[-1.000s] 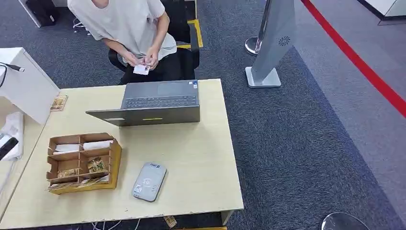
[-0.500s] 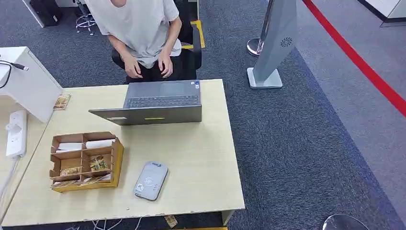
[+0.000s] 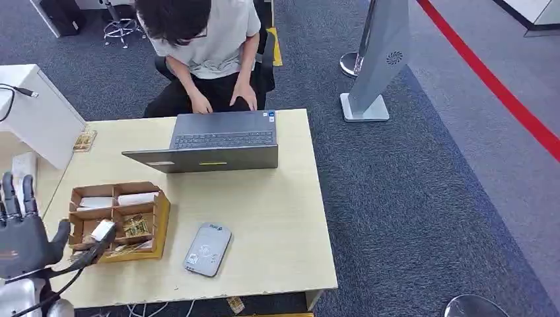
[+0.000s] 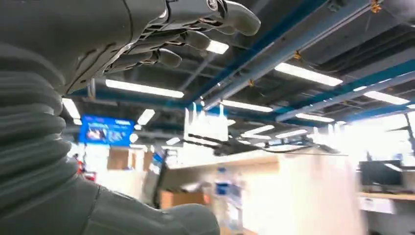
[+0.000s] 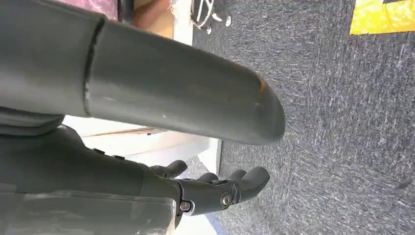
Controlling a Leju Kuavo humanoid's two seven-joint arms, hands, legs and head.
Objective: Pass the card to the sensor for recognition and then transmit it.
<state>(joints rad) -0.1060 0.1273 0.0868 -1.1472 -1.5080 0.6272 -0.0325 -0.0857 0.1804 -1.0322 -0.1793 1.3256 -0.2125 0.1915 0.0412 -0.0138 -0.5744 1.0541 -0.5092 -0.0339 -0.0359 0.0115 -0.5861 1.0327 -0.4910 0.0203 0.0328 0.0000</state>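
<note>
A grey card reader (image 3: 207,249) lies flat near the table's front edge. Left of it stands a wooden divider box (image 3: 117,221) with white cards (image 3: 135,198) in its back compartments and brown ones in front. My left hand (image 3: 23,234) is raised at the table's front left corner, fingers spread upward and holding nothing. A small white piece on a dark cable from that arm overlaps the box. In the left wrist view the left hand (image 4: 161,34) is stretched out and empty against a ceiling. My right hand (image 5: 210,188) hangs over carpet, fingers loosely extended and empty.
An open grey laptop (image 3: 211,142) sits at the back of the light wooden table (image 3: 277,211), and a seated person leans over it from behind. A white box (image 3: 33,112) and a power strip (image 3: 23,165) lie at the left. A grey stand (image 3: 376,59) rises from the carpet at the right.
My left hand has risen into the head view at the lower left. The person, who held a small card a second ago, now leans forward with hands at the laptop's far edge.
</note>
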